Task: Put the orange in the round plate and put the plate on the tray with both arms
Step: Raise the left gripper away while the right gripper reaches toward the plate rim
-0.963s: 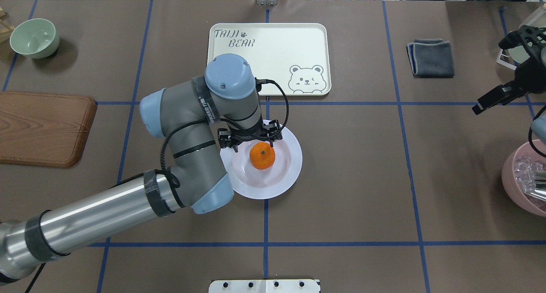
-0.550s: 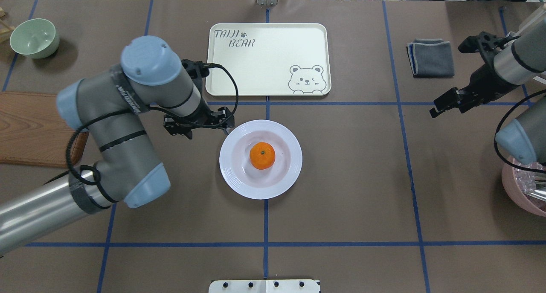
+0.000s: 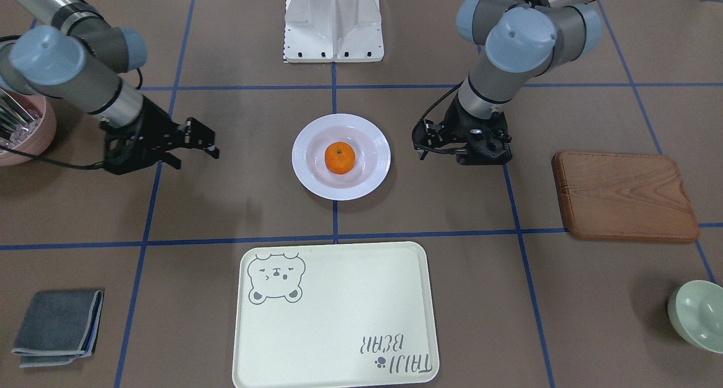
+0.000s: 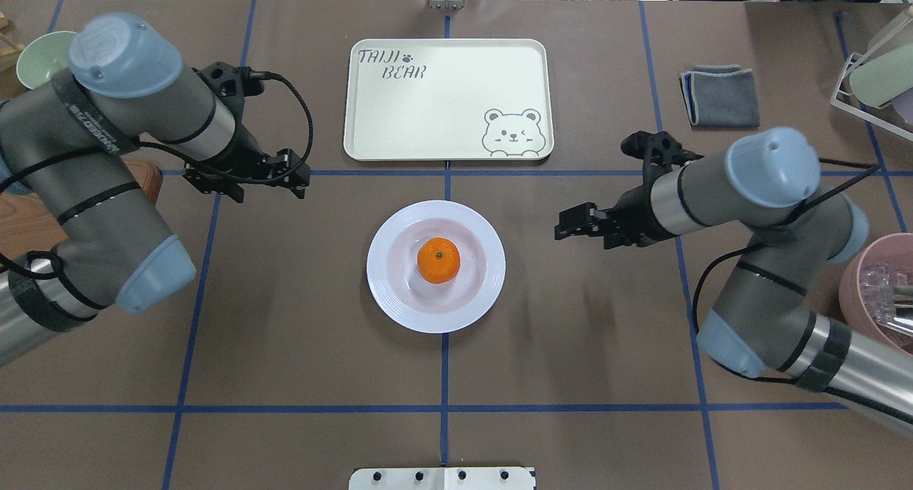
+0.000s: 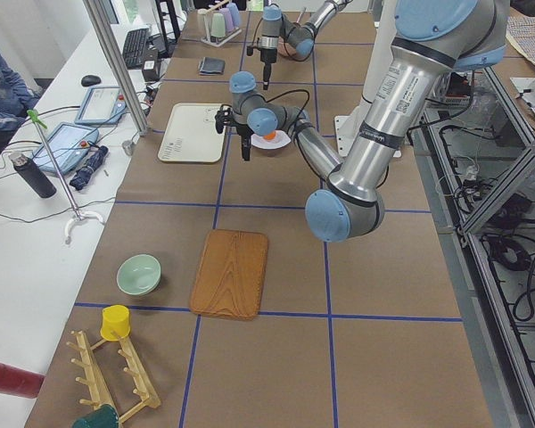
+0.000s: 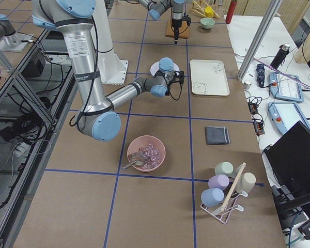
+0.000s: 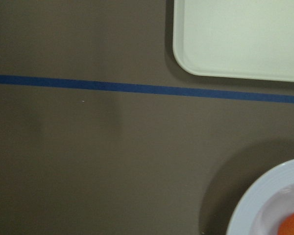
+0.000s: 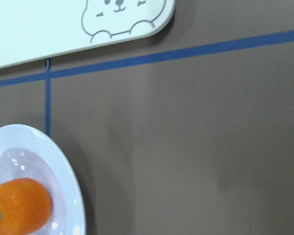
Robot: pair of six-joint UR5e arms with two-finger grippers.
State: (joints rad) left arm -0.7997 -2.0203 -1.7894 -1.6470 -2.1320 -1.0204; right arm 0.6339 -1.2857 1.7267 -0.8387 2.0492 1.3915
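Observation:
The orange [image 4: 439,260] lies in the sunken centre of the round white plate [image 4: 399,301], which rests on the brown table in front of the cream bear tray [image 4: 448,99]. My left gripper [image 4: 250,187] hangs open and empty to the plate's left, fingers pointing down, a hand's width clear of the rim. My right gripper [image 4: 563,230] is open and empty too, pointing at the plate from its right with a gap between them. In the front-facing view both grippers, left [image 3: 460,153] and right [image 3: 213,144], flank the plate [image 3: 308,176]. The wrist views show the plate's rim [image 8: 63,166] and the orange [image 8: 19,205].
A wooden board [image 3: 624,196] and a mint-green bowl [image 3: 697,314] sit on my left side. A folded grey cloth [image 4: 720,94] lies at the back right, and a pink bowl [image 4: 856,301] of clear pieces stands at the right edge.
My left gripper has drawn back from over the plate to its left, leaving the orange in the plate. My right arm has swung in from the right edge toward the plate.

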